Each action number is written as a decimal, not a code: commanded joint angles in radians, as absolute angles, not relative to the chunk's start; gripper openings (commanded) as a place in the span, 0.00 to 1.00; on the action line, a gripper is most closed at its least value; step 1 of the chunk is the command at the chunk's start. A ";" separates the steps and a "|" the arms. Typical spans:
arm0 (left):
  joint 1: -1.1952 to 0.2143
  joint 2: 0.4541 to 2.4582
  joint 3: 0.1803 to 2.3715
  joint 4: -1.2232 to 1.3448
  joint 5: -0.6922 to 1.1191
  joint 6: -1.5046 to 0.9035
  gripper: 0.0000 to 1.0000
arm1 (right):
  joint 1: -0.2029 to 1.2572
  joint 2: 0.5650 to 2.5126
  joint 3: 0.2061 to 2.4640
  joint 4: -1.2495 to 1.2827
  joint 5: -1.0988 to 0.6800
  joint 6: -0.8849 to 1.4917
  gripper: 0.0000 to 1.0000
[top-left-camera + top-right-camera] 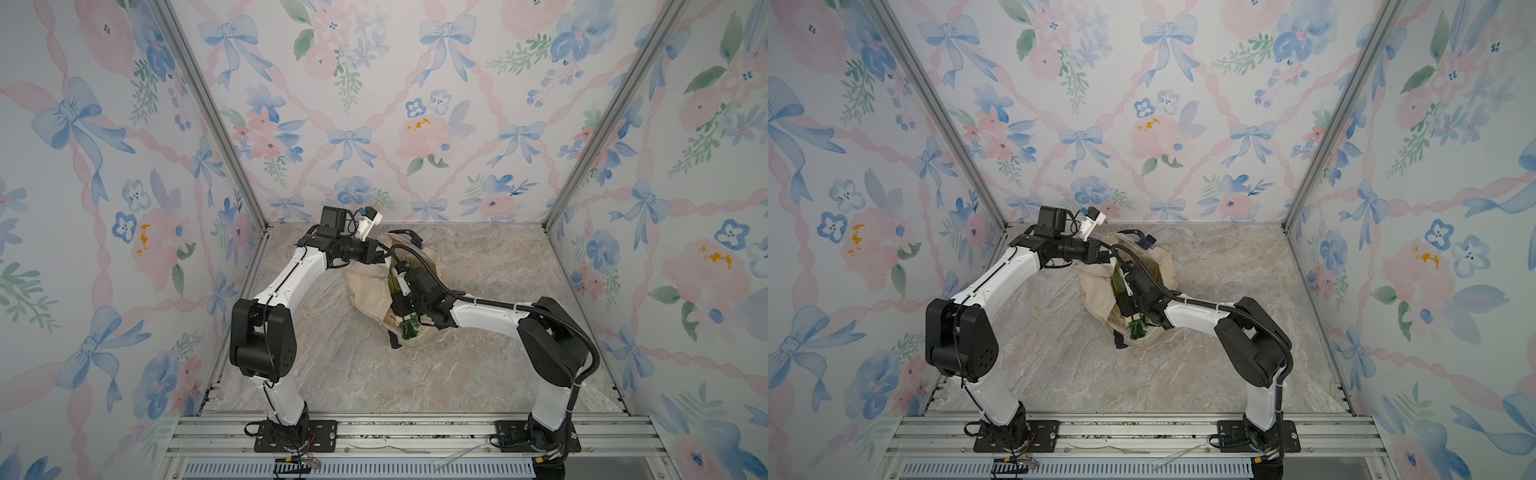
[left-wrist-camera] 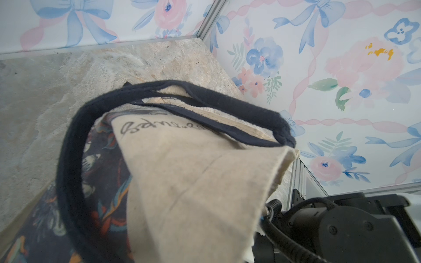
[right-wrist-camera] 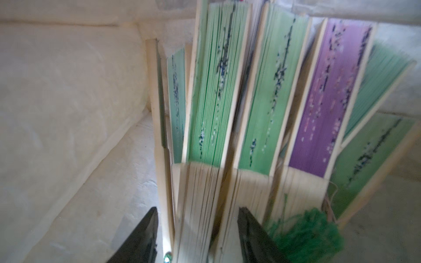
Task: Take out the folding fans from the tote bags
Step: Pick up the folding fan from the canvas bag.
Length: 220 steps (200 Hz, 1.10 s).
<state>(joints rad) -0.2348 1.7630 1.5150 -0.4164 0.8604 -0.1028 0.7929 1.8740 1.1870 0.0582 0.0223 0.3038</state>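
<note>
As the right fingers [image 3: 141, 246] stand spread, one dark tip on each flank of the pale bamboo ribs [image 3: 200, 205] of a green fan [image 3: 211, 102], nothing is pinched yet. The picture is smeared, so I can't call contact either way.

Notice the thin edge-on fan [image 3: 160, 113] tucked just inside one finger. Close now and two may come away together, so I'd nudge across to leave it outside. On the other flank sits a second green fan [image 3: 268, 102], with a green tassel [image 3: 307, 236] bunched right beside the tip. That thread wants to stay out of the squeeze.

A purple fan [image 3: 325, 102] and more green ones fan out beyond. All the folding fans lie inside the tote bag [image 1: 365, 286], against its cream lining.

In my judgement, the good move is a square squeeze low on the ribs, where the sticks are stiff. Then comes a straight draw along the fan's length toward the mouth, no twisting.

Further out, the left fingers are hidden. They are pressed together and, by the way the canvas and navy strap [image 2: 75, 148] rise toward that wrist, seemingly pinching the bag's far rim. The left arm [image 1: 291, 274] reaches there in both top views, propping the mouth open. The bag lies slumped mid-worktop [image 1: 478, 353] between the two arms.
</note>
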 commanded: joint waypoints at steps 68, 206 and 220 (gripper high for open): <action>-0.235 1.780 1.556 -0.417 0.879 -0.108 0.00 | 0.799 1.935 1.226 0.043 0.000 0.335 0.55; -0.238 1.777 1.549 -0.424 0.870 -0.103 0.00 | 0.802 1.879 1.189 0.060 -0.007 0.339 0.52; -0.238 1.775 1.550 -0.425 0.871 -0.104 0.00 | 0.802 1.893 1.189 0.060 -0.002 0.346 0.49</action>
<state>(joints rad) -0.2352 1.7645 1.5188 -0.4225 0.8532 -0.1028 0.7937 1.9057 1.1965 0.0704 0.0044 0.3313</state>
